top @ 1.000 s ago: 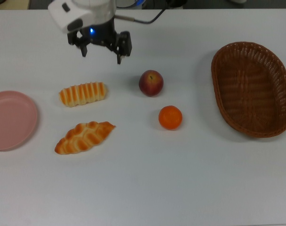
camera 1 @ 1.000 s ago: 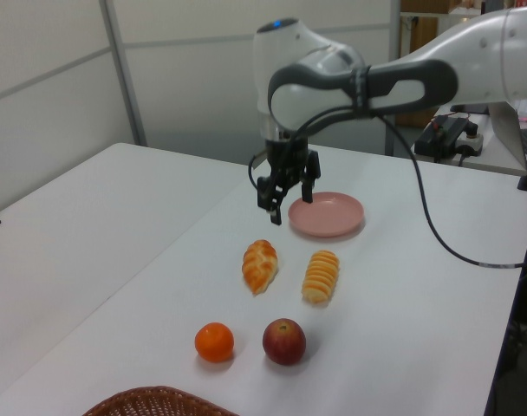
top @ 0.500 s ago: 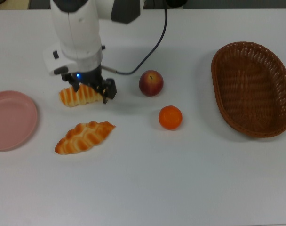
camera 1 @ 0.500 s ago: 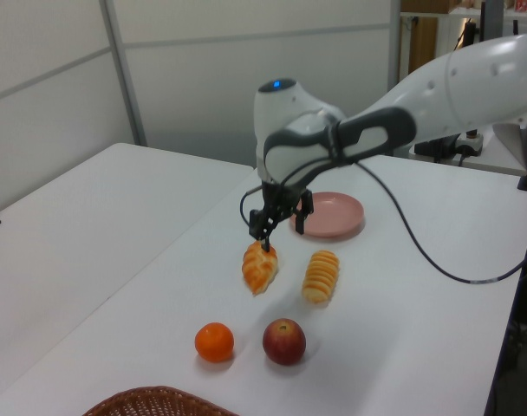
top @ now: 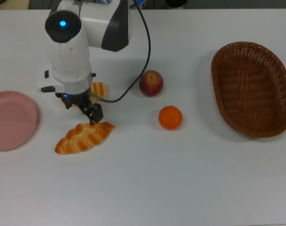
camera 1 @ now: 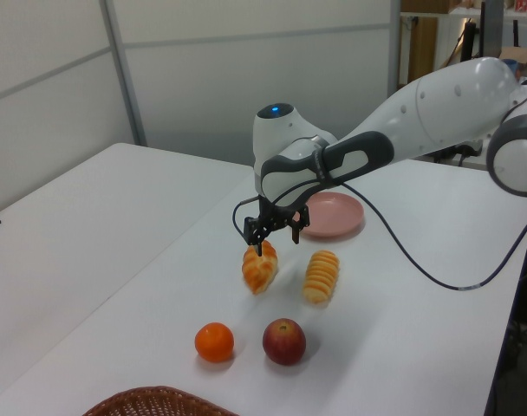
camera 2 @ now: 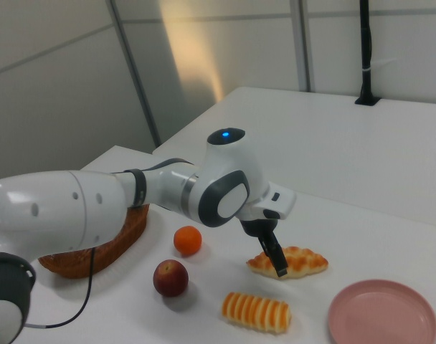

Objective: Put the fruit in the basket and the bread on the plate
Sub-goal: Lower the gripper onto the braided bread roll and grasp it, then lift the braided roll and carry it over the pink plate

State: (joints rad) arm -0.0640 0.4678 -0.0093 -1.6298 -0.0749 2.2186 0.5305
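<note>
White tabletop carried everything, with the braided loaf (top: 84, 137) as its marker. Just above that loaf's pointed end hung the gripper (top: 84, 110), fingers spread and empty. The loaf's long axis ran toward the pink plate (top: 11, 120). The ridged roll (camera 2: 257, 312) lay just beyond the gripper.

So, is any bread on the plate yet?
No. The pink plate is bare; the ridged roll and braided loaf both lie on the table.

Ridged roll (top: 99, 88) mostly hidden under arm; plate (top: 11, 120) cut by top view's left.
</note>
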